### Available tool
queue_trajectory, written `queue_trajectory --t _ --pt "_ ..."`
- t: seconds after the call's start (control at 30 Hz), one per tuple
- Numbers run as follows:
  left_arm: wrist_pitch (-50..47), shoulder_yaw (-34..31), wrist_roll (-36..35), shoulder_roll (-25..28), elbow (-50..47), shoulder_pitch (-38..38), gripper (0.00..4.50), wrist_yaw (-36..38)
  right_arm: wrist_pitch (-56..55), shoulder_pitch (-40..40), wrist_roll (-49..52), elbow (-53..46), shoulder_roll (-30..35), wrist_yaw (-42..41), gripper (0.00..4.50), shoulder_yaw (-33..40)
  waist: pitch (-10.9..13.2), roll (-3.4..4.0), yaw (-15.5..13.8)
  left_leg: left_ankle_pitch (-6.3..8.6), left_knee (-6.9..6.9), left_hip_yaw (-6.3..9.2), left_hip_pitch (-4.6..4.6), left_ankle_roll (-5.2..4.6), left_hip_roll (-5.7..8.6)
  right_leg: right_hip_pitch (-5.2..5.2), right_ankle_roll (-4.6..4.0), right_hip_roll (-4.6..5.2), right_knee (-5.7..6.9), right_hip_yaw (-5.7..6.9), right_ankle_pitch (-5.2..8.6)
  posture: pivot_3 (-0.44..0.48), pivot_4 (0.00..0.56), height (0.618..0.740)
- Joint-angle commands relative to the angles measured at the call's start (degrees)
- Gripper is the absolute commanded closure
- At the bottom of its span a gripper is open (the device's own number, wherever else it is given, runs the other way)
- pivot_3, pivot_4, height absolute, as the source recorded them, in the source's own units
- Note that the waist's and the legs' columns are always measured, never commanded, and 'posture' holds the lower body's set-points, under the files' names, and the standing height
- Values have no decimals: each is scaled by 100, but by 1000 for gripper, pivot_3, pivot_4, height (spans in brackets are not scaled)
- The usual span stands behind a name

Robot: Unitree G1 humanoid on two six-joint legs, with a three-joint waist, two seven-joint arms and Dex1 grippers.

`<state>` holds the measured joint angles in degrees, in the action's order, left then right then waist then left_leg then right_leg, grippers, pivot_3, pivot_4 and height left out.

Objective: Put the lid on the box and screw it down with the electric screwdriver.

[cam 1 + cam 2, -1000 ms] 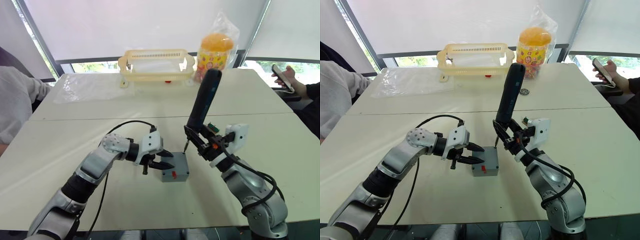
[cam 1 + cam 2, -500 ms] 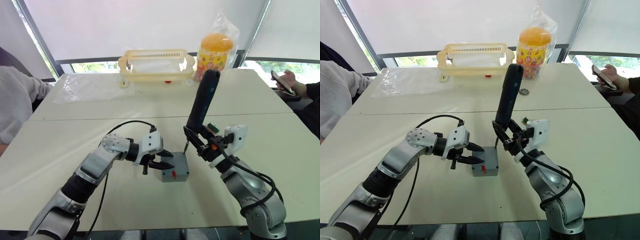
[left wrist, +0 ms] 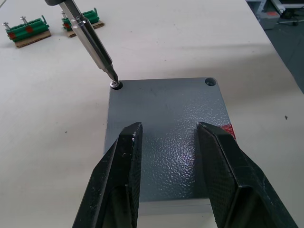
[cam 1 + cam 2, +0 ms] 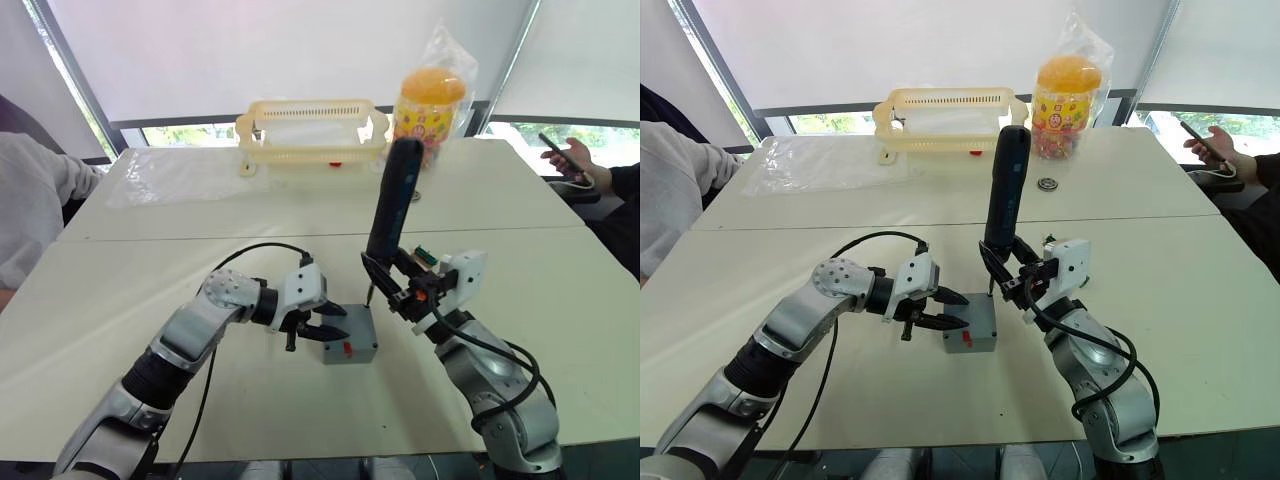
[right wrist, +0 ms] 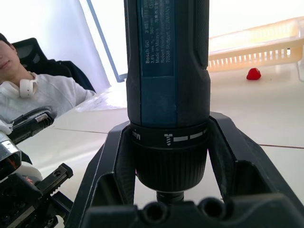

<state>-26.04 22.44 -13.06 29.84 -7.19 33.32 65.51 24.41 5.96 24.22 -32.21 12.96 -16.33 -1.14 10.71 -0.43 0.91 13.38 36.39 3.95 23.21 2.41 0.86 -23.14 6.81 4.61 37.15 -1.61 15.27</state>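
Lid (image 3: 166, 137) sits on the box (image 4: 351, 337) mid-desk. Your right hand (image 4: 405, 291) pinches the electric screwdriver (image 4: 391, 212), nearly upright, its bit in the lid's far corner screw. Your left hand (image 3: 173, 166) hovers spread, just left.

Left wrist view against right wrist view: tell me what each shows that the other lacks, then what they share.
Left wrist view alone: the flat grey square plastic lid on the box, the thin metal bit touching a screw at one corner, an empty corner hole, two small green blocks holding screws, and the open left gripper over the lid.

Right wrist view alone: the right gripper shut on the dark navy cylindrical body, the pale yellow plastic basket, and a seated person.

Both: the electric screwdriver and the white table.
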Motion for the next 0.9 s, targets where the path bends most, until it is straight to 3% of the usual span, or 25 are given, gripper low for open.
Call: queue_trajectory --t 0.03,0.33,0.53,0.9 --pt "-153 237 173 99 72 -149 2690 53 -147 -43 -161 37 71 -110 2793 -109 -1 0 0 0 -1 0 -1 0 0 1 0 0 0 0 0 0 150 740" --pt "-107 256 213 75 160 -115 2690 50 -353 62 -248 247 -48 -301 2793 -320 -13 -12 -1 0 -7 0 -15 0 -1 14 -2 0 -5 0 1 0 150 740" --pt "-118 224 215 105 163 -126 2690 37 -480 104 -347 385 -122 -321 2793 -379 -14 -12 3 1 -28 -1 -74 0 -2 68 -23 2 -19 1 20 0 150 740" --pt "-113 203 219 143 173 -126 2690 39 -774 4 -652 582 -68 -368 2793 -398 -14 -13 6 1 -29 -1 -76 0 -4 69 -24 1 -18 1 22 0 150 740"
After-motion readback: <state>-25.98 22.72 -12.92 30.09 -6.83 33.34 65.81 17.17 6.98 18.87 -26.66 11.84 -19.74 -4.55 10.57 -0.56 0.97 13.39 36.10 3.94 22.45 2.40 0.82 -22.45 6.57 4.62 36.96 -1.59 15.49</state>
